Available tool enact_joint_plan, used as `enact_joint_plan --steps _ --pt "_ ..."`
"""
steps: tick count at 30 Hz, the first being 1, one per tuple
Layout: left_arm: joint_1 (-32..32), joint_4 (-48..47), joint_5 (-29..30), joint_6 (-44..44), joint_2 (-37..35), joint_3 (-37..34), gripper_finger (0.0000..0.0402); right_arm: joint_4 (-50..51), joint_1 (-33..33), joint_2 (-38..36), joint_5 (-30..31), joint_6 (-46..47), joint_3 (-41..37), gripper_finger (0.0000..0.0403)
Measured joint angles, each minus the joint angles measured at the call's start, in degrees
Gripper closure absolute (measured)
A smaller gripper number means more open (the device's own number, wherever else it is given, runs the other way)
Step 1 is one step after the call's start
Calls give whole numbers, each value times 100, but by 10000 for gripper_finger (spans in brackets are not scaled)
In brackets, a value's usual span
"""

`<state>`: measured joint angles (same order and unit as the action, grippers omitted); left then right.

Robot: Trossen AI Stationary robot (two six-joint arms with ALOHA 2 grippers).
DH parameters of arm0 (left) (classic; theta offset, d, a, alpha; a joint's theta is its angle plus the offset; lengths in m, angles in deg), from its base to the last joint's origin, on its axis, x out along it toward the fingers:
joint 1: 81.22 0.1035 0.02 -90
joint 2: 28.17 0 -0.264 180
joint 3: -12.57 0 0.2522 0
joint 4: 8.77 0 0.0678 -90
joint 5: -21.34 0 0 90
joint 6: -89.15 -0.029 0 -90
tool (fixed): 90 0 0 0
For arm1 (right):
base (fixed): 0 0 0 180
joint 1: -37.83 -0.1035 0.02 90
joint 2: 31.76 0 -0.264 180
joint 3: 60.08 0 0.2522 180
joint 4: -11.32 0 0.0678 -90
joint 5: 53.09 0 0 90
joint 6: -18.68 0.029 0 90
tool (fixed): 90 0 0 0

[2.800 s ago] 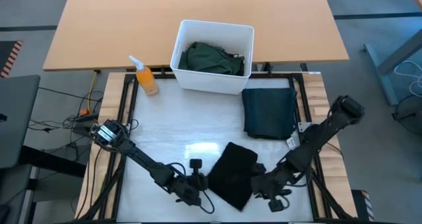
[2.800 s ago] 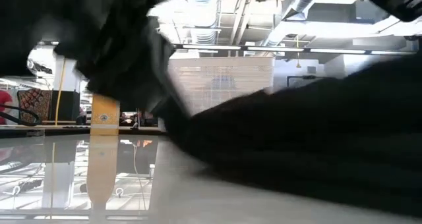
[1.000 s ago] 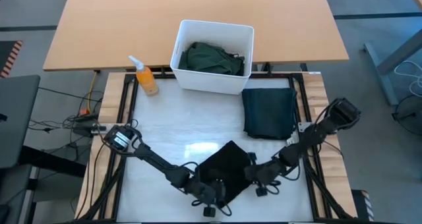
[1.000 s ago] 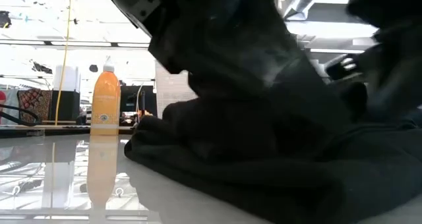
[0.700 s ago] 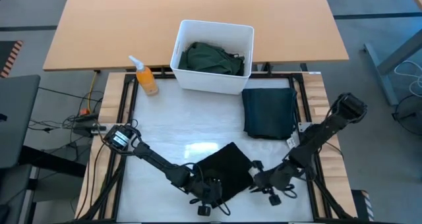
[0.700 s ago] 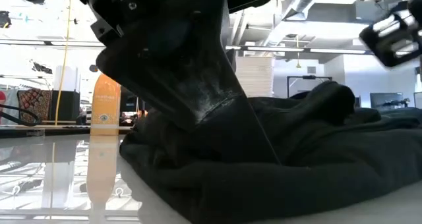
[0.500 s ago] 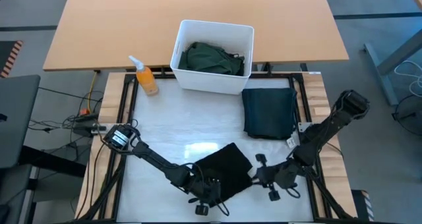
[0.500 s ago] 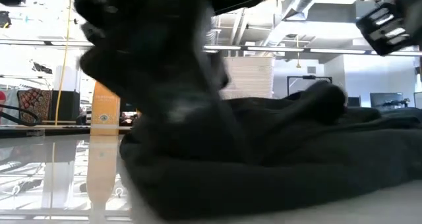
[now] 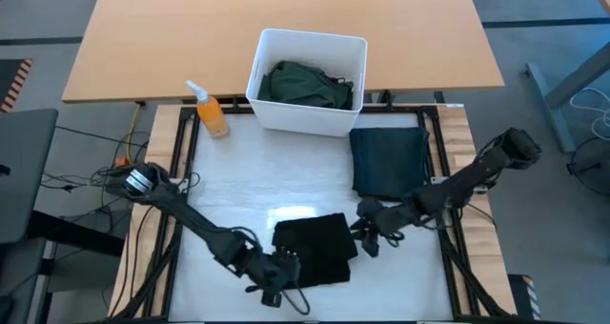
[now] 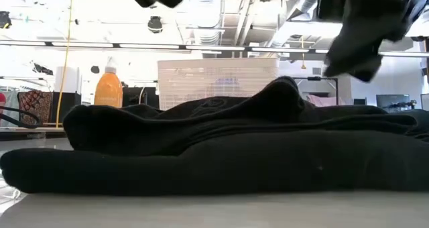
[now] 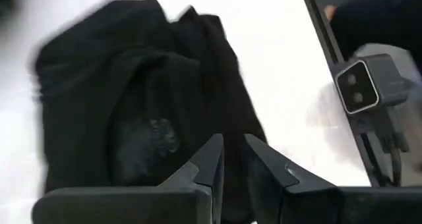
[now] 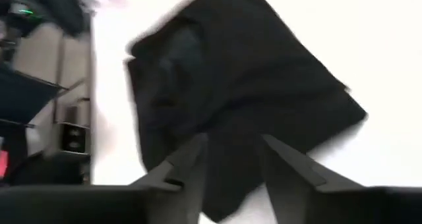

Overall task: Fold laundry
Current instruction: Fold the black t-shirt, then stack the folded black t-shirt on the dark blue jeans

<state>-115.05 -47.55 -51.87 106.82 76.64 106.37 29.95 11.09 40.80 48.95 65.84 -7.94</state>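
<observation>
Table (image 9: 238, 186): garment (image 9: 313, 250) between tools.

Folded black cloth (image 9: 313, 251) lies near front edge of white table (image 9: 248, 176). Left gripper (image 9: 274, 284) sits at its front left corner. Right gripper (image 9: 365, 233) hangs just beside its right edge. Dark folded cloth (image 9: 389, 162) lies by right edge. White bin (image 9: 307, 81) at back edge holds green cloth (image 9: 307, 84). Orange bottle (image 9: 209, 111) stands beside bin.
</observation>
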Motion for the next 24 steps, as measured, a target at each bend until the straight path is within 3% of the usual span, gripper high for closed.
enact_joint_plan --steps 6,10,17,20,24 --pt "-486 -13 1751 497 -99 -554 359 398 99 83 287 875 -30 152" --pt "-530 523 2228 814 -499 -1289 359 -5 14 127 511 1746 -353 126" --pt "-485 3346 1971 -160 -1191 -2825 359 -1719 -37 602 761 2995 -1123 115" --pt "-437 3887 1804 -345 -1391 -3296 359 -2517 -133 1004 759 3147 -1159 114" --pt "-431 4055 1793 -232 -1611 -3636 359 -2783 -278 1641 762 3624 -1020 114"
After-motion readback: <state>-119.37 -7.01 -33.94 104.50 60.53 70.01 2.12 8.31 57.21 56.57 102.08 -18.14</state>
